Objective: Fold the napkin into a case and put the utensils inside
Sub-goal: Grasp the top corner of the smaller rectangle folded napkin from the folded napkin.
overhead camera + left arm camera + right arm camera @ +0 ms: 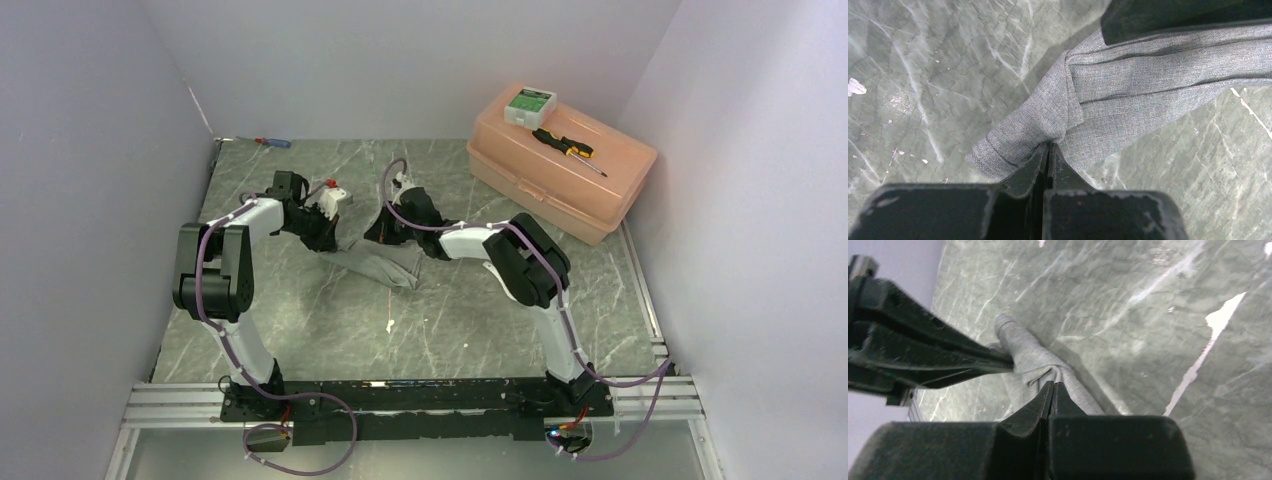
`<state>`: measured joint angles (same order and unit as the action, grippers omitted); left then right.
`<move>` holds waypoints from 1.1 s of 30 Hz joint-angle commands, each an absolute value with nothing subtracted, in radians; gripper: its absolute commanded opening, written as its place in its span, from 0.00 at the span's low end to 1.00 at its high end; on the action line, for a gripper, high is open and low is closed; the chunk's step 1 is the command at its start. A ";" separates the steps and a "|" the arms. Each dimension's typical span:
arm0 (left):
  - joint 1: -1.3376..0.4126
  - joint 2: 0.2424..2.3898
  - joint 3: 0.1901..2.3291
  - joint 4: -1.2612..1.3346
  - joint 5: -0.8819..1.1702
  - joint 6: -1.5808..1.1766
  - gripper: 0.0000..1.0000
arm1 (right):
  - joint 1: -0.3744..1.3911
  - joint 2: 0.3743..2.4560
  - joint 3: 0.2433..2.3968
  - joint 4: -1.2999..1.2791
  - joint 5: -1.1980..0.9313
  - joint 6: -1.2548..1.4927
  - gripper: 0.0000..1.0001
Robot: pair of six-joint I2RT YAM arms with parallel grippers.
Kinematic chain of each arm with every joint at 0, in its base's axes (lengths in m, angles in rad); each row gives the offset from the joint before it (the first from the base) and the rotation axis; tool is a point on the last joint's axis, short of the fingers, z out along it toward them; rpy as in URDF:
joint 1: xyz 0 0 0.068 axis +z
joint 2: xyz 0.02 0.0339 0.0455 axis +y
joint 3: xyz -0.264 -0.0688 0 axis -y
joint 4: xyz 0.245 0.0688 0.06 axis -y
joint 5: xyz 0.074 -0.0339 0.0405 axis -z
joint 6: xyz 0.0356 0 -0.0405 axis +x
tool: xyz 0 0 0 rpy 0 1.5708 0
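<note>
clock set on the overhead view, 12 = far wall.

6 o'clock, nearest: metal rail (pixel 400 398) along the edge, both arm bases bolted on it, purple cables looping off.

tabletop (pixel 450 320): dark green-grey marble pattern, pale veins, scattered white scuffs. glossy.

centre, a little toward 12: napkin (pixel 385 262), grey weave, bunched into a narrow creased band with its hem showing.
- left fingers (pixel 1049 150): fully closed, pinching a folded edge of the napkin at its 10 o'clock end.
- right fingers (pixel 1052 387): fully closed, empty, just above the cloth.
- the two sets of tips are near each other, and each shows in the other's wrist view.
- the napkin's 5 o'clock end lies on the tabletop; cannot tell how much of the rest is lifted.

2 o'clock, far: peach plastic case (pixel 560 195), lid shut. on the lid are a white-and-green box (pixel 530 103) and a black-and-yellow screwdriver (pixel 568 147).

11 o'clock, at the far edge: red-and-blue screwdriver (pixel 272 142).

room: plain pale lilac walls (pixel 400 60) on three sides.
</note>
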<state>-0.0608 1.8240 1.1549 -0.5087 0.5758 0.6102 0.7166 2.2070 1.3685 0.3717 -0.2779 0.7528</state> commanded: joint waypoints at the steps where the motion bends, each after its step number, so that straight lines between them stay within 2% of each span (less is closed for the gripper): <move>1: -0.061 1.828 1.174 -0.524 0.552 0.597 0.03 | 0.748 2.118 1.332 0.485 -0.306 0.728 0.00; 13: -0.061 1.838 1.225 -0.558 0.604 0.434 0.03 | 0.785 2.246 1.498 0.361 -0.289 0.850 0.00; 33: -0.051 1.806 1.224 -0.558 0.611 0.403 0.03 | 0.804 2.312 1.512 0.316 -0.220 0.818 0.00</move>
